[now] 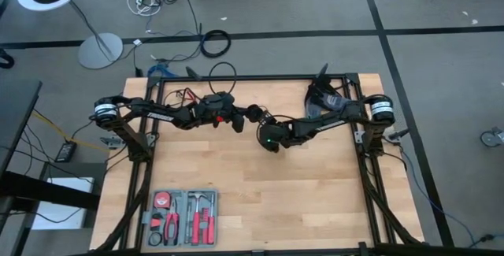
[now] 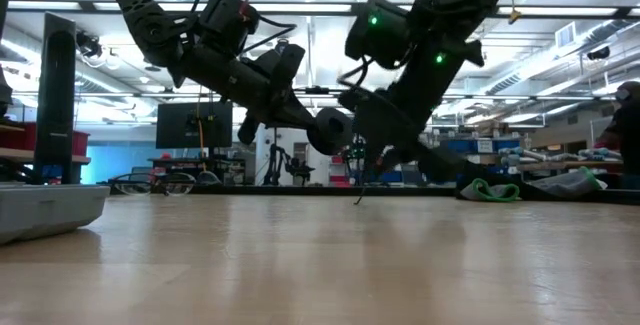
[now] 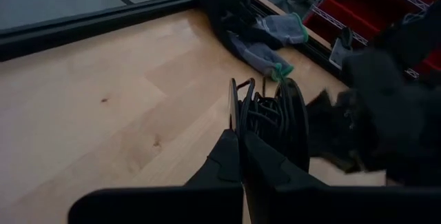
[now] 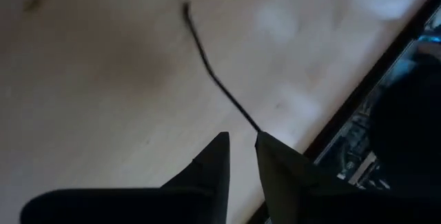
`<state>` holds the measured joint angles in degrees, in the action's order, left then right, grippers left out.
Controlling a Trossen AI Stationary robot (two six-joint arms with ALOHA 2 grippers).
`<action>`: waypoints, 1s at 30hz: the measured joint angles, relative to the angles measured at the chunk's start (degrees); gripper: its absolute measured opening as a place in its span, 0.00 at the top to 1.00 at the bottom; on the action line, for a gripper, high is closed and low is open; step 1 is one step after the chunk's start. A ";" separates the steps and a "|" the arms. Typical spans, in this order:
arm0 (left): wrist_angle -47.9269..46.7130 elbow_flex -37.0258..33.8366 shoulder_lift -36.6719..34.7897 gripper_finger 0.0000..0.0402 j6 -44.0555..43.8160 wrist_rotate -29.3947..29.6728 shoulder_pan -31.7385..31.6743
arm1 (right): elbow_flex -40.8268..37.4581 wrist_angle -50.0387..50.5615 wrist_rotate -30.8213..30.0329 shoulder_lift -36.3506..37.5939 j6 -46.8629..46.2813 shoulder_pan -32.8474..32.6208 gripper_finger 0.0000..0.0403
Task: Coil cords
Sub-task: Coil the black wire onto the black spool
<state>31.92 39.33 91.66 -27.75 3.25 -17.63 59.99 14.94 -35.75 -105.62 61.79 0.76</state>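
Observation:
The thin black cord is wound in loops (image 3: 265, 117) between two round black discs, a small bundle (image 1: 253, 114) held above the table's middle by my left gripper (image 3: 239, 141), which is shut on it. A loose tail of the cord (image 4: 213, 72) runs out from the bundle, and its free end (image 4: 186, 7) lies toward the table; in the low view the tail (image 2: 361, 193) hangs down to the wood. My right gripper (image 4: 241, 148) stands just right of the bundle, tilted down, its fingers a narrow gap apart, with the tail at one fingertip. My left gripper pinches the thin rim of the nearer disc (image 3: 233, 110) between its two shut fingers. They come nearly level from the table's left. The wound bundle stands on edge beyond the fingertips, lifted clear of the table. My right gripper: the tail meets the tip of one finger (image 4: 265, 141); whether it touches, I cannot tell.
A tool tray (image 1: 183, 217) with red-handled tools sits at the near left. Grey gloves with green cuffs (image 3: 269, 41) and dark gear (image 1: 327, 98) lie at the far right by the frame rail. Bare wood lies in front of both grippers.

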 joint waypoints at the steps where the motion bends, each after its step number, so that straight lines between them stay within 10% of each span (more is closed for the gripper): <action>1: -0.03 0.00 0.00 1.00 -0.02 -0.02 -0.02 | 0.01 -0.52 0.22 -0.41 -0.01 0.10 0.83; 19: -0.39 -0.01 0.00 1.00 0.44 -0.08 -0.02 | 0.01 -0.80 -6.93 -1.04 1.28 -4.32 0.93; 30: -0.02 -0.02 0.00 1.00 0.46 -0.50 -0.02 | 0.01 -1.90 -0.85 -1.08 1.92 -2.78 0.85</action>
<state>31.90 39.31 91.66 -27.29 2.75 -17.65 60.01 13.04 -36.59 -106.69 63.70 -2.02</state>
